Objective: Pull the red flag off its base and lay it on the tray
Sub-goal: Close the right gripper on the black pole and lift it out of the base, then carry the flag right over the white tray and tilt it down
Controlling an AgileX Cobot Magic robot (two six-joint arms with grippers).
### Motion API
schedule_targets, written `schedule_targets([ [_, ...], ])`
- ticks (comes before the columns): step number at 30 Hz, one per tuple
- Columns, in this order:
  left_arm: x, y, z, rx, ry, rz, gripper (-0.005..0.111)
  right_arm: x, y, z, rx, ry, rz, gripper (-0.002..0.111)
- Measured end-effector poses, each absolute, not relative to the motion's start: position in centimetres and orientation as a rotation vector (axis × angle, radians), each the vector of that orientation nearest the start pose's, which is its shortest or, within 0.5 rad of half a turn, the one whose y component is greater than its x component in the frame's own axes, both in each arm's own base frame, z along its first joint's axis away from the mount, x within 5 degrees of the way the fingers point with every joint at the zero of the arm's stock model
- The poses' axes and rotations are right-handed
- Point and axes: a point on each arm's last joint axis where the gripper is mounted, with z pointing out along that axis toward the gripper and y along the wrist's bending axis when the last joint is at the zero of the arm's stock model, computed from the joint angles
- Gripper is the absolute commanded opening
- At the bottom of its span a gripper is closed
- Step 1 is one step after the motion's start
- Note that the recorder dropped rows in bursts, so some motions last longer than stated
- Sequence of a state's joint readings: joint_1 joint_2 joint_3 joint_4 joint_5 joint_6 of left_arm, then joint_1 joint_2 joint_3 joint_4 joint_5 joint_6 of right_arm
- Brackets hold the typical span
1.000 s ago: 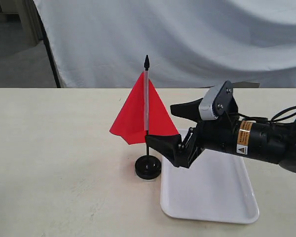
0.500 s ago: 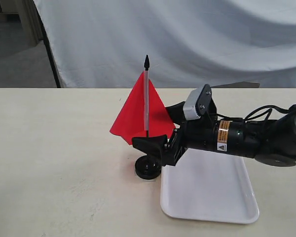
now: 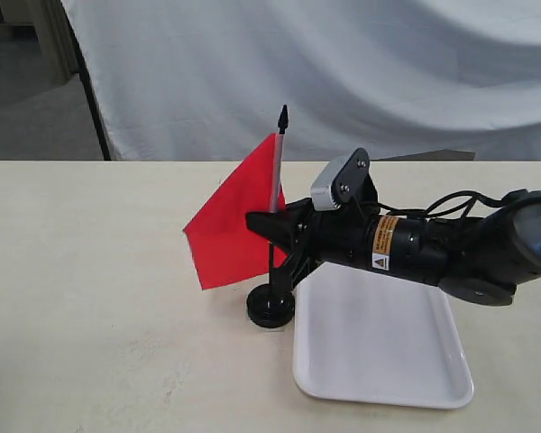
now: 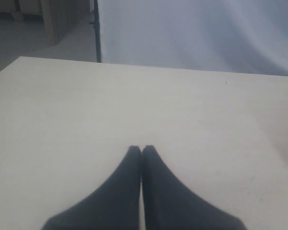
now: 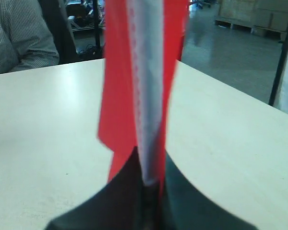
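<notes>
Two changes stand out against a second ago, and neither touches the biggest things here. The table (image 3: 90, 271) and the tray (image 3: 388, 356) on it lie as they did, the tray bare.

The right arm (image 3: 433, 253) is the first change. It now reaches further across the tray, so the right gripper (image 3: 269, 227) meets the pole (image 3: 270, 271) at the cloth's lower edge. Its jaws are narrowed onto the pole. The right wrist view shows the white hem strip (image 5: 149, 96) running down into the slim gap between the dark fingers (image 5: 197, 206).

The left gripper (image 4: 141, 152) takes no part: its fingertips are pressed together over bare table, with only a sliver of red at the edge of its view.

The red flag (image 3: 230, 225) is the second change. Its pole leans, tip toward the arm, and the cloth is swung out to the left, where before it stood straight.

The base (image 3: 270, 307) sits on the same spot just beside the tray's left rim, and the pole's foot appears to be seated in it.

I judge that the grasp is made and the pull is only beginning. A straight upward lift should free the pole, while more sideways lean may tip or drag the base.
</notes>
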State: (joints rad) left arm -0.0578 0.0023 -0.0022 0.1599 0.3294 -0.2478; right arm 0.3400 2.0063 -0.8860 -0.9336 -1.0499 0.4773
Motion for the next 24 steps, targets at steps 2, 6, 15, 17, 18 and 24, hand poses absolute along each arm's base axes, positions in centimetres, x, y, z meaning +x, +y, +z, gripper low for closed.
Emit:
schedule_targets([
  [2,5.4,0.2,18.4,-0.071,1.808,-0.063,0.000,32.3,18.1,14.4,-0.932,1.554,0.847,-0.001],
  [6,5.4,0.2,18.4,-0.071,1.808,-0.063,0.000,32.2,18.1,14.8,-0.924,1.551,0.853,-0.001],
  [15,5.4,0.2,18.4,-0.071,1.808,-0.063,0.000,30.3,17.0,21.4,-0.842,1.485,0.804,-0.001],
  [17,5.4,0.2,18.4,-0.071,1.808,-0.063,0.000,30.2,16.7,22.9,-0.784,1.514,0.789,-0.001],
  [18,5.4,0.2,18.4,-0.071,1.808,-0.063,0.000,30.2,16.5,23.4,-0.763,1.540,0.778,-0.001],
  [24,5.4,0.2,18.4,-0.071,1.808,-0.063,0.000,30.2,14.9,25.2,-0.635,1.791,0.648,-0.001],
])
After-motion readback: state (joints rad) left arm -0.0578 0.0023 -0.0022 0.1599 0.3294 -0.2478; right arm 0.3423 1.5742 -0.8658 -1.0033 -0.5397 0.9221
